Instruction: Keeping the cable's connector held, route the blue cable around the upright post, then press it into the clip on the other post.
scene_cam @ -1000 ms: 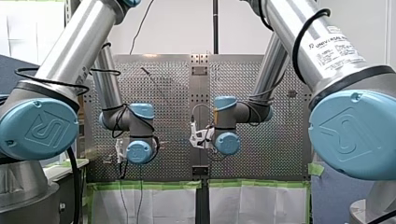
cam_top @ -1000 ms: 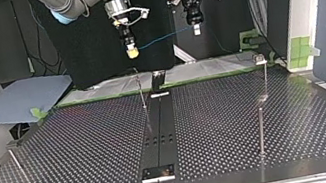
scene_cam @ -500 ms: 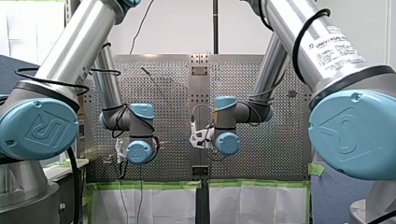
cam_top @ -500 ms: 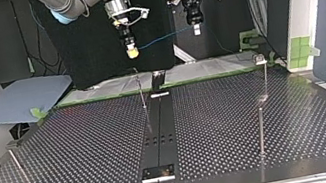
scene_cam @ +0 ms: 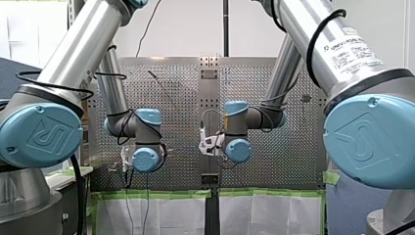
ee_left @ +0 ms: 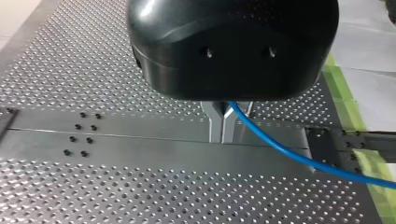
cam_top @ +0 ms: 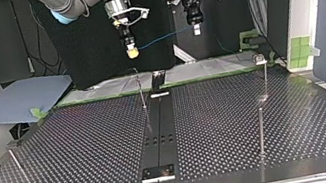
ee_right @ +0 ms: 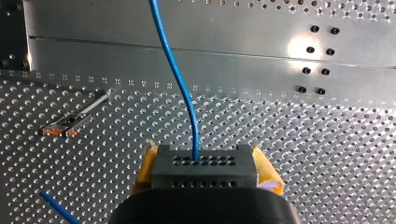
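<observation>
In the right wrist view my right gripper [ee_right: 204, 161] has its yellow pads [ee_right: 145, 164] shut on a dark grey connector block [ee_right: 204, 171]. The blue cable [ee_right: 176, 74] leaves the connector and runs ahead over the table. My left gripper [ee_left: 222, 136] has its metal fingers [ee_left: 215, 125] shut on the blue cable [ee_left: 280, 148], which trails off to one side. In the top view both grippers hang high behind the table's far edge. My right gripper [cam_top: 132, 51] is at the left, my left gripper [cam_top: 196, 27] at the right. The cable [cam_top: 164, 38] spans between them.
On the perforated table [cam_top: 85, 151] a thin upright post [cam_top: 141, 92] stands near the far middle. Two more posts [cam_top: 265, 76] [cam_top: 260, 127] stand at the top view's right and a short one [cam_top: 15, 160] at its left. A dark centre rail [cam_top: 158, 133] runs across.
</observation>
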Motion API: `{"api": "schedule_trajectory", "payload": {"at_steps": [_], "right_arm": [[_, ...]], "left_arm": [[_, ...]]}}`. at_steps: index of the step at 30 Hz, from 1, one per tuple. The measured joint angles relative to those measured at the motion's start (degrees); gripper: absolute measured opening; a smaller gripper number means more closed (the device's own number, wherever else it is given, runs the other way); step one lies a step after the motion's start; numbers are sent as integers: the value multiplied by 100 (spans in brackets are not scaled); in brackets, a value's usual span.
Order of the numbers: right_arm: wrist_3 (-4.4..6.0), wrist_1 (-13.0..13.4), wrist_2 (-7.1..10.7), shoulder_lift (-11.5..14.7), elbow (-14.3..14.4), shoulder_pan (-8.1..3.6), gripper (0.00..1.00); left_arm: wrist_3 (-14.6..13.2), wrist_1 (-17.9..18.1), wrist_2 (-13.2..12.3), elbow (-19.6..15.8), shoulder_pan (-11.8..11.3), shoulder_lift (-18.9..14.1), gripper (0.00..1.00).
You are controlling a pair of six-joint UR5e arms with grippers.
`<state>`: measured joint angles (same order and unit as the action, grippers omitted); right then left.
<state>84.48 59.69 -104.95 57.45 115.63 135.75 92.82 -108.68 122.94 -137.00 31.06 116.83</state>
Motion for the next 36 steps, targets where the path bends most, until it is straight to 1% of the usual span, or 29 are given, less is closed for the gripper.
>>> {"api": "schedule_trajectory", "payload": {"at_steps": [4, 6, 7, 10, 11, 13, 16, 18, 22, 26, 30, 36], "right_arm": [[-8, -9, -9, -8, 9, -9, 0], [-13, -73, -50, -54, 16, -54, 0], [1, -115, -65, -62, 9, -64, 0], [99, -277, -78, 9, -9, -66, 0], [122, -347, -50, 63, -12, -66, 0], [131, -452, 20, 157, -15, -63, 0], [145, -616, 156, 312, -60, -72, 0], [134, -726, 221, 421, -138, -87, 0], [139, -929, 281, 624, -322, -82, 0], [162, -1169, 333, 863, -558, -101, 0], [176, -1414, 446, 1107, -802, -119, 0], [220, -1785, 623, 1478, -1143, -122, 0]], "left_arm": [[70, -156, -153, 45, -52, -80, 0], [151, -260, -257, 55, -75, -171, 0], [194, -309, -305, 58, -84, -217, 0], [357, -480, -476, 60, -108, -384, 0], [404, -527, -524, 60, -109, -433, 0], [454, -642, -598, 60, -114, -546, 0], [384, -817, -624, 62, -137, -720, 0], [334, -941, -625, 62, -152, -847, 0], [297, -1152, -553, 62, -171, -1057, 0], [303, -1385, -353, 91, -177, -1287, 0], [320, -1622, -123, 254, -185, -1528, 0], [330, -1997, 83, 615, -230, -1904, 0]]}}
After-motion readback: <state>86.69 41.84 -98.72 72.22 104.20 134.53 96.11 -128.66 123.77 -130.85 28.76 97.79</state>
